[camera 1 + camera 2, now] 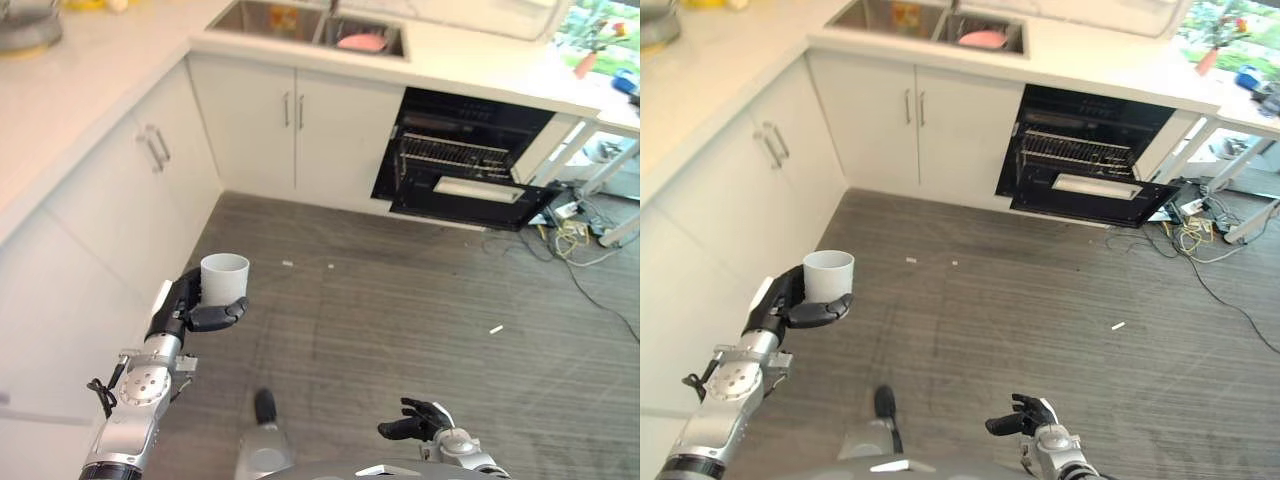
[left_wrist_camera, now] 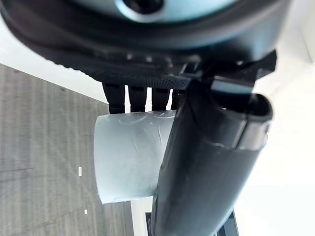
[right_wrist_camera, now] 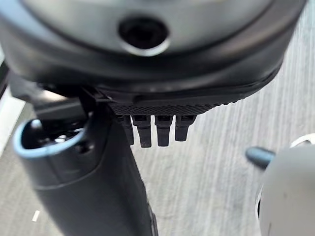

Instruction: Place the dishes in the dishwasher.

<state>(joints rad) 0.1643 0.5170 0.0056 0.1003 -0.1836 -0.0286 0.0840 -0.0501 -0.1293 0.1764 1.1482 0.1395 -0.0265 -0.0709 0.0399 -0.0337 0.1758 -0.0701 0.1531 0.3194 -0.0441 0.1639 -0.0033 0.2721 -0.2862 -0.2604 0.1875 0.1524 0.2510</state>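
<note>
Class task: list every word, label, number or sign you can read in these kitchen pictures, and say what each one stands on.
None can be read.
The white cup in the left hand is plain.
The open dishwasher and cabinet doors show no legible print.
The right hand bears none.

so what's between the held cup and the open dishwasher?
Head views show bare grey floor between the white cup in the left robot hand and the dishwasher, plus small white scraps.

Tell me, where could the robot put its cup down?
The left hand grips the white cup. Bare room: the white countertop above the corner cabinets, and the countertop strip between the sink and the open dishwasher. The dishwasher's rack looks bare. The sink's right basin holds something pink.
</note>
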